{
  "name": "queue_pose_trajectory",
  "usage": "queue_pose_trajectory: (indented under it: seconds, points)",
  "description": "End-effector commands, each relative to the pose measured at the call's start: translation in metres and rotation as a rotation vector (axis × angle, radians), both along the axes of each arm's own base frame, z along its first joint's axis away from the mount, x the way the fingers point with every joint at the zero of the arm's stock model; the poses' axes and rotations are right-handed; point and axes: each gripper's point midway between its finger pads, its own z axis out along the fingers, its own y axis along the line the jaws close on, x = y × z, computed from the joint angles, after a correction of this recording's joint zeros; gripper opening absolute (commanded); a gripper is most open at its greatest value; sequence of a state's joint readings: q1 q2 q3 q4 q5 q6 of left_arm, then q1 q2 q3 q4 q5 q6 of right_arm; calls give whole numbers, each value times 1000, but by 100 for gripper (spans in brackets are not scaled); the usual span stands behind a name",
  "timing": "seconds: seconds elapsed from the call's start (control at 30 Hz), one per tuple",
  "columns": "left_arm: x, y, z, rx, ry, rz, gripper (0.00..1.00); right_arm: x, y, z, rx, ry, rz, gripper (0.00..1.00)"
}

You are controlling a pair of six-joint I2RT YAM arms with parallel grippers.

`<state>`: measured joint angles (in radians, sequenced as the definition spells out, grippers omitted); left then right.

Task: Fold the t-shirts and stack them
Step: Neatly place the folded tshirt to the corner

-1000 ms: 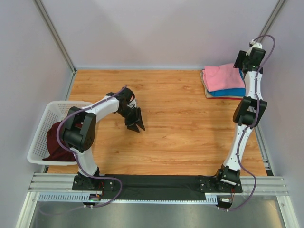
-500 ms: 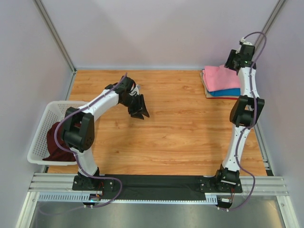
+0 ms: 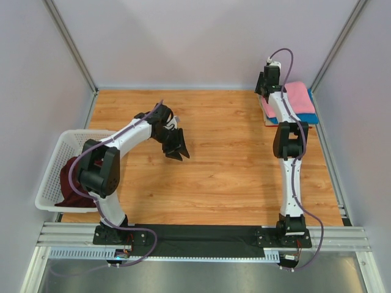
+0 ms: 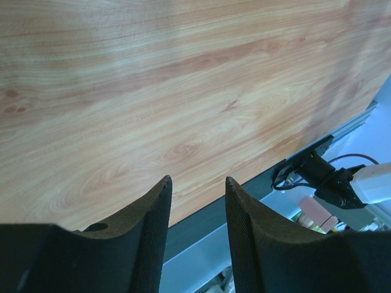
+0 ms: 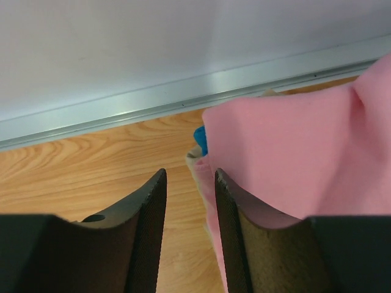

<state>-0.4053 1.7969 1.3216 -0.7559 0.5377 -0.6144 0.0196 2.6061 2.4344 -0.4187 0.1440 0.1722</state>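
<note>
A folded bright pink t-shirt (image 3: pixel 299 96) lies on a folded blue t-shirt (image 3: pixel 303 117) at the back right of the table. My right gripper (image 3: pixel 266 93) is open at the stack's left edge. In the right wrist view its gripper (image 5: pixel 190 174) hangs low over the wood, with the pink shirt (image 5: pixel 293 152) against its right finger and a blue corner (image 5: pixel 200 139) ahead. A dark maroon t-shirt (image 3: pixel 70 183) lies crumpled in the basket. My left gripper (image 3: pixel 176 146) is open and empty above bare wood, as the left wrist view (image 4: pixel 197 180) also shows.
The white lattice basket (image 3: pixel 52 165) stands at the table's left edge. A beige layer (image 5: pixel 197 160) shows under the pink shirt. The back wall rail (image 5: pixel 183 97) runs just behind the stack. The table's near edge and arm mounts (image 4: pixel 317 171) show in the left wrist view.
My right arm has swung left from the stack's far right side to its left edge. My left gripper rose toward the back, then came slightly nearer again.
</note>
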Motion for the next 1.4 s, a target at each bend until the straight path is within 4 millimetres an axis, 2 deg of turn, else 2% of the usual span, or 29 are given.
queue_pose_trajectory:
  seconds: [0.0, 0.1, 0.17, 0.23, 0.6, 0.67, 0.7, 0.73, 1.07, 1.17, 1.37]
  points:
    - [-4, 1, 21, -28, -55, -20, 47, 14, -38, 19, -47, -107, -141, 38]
    - [-6, 3, 19, -35, -50, -16, 47, 16, -44, 21, -101, -121, -141, 39]
    - [-6, 6, 17, -34, -44, -8, 47, 20, -24, 25, -124, -134, -93, 39]
    - [-6, 10, 15, -33, -38, 0, 47, 20, -22, 27, -137, -137, -71, 39]
    - [-11, 16, 8, -26, -25, 13, 47, 27, -7, 10, -152, -141, -40, 35]
    - [-12, 17, 7, -23, -23, 17, 47, 30, -10, 12, -161, -154, -49, 35]
    - [-13, 18, 6, -21, -21, 17, 47, 31, -11, 6, -167, -147, -53, 35]
    - [-13, 19, 5, -20, -18, 19, 47, 32, -12, 12, -176, -160, -66, 35]
    - [-11, 24, 1, -20, -6, 33, 46, 36, -22, 14, -235, -176, -101, 35]
    - [-10, 26, -1, -23, -2, 41, 46, 36, -24, 14, -264, -169, -95, 28]
    - [-8, 28, -1, -35, 5, 50, 46, 39, -18, 14, -252, -179, -55, 3]
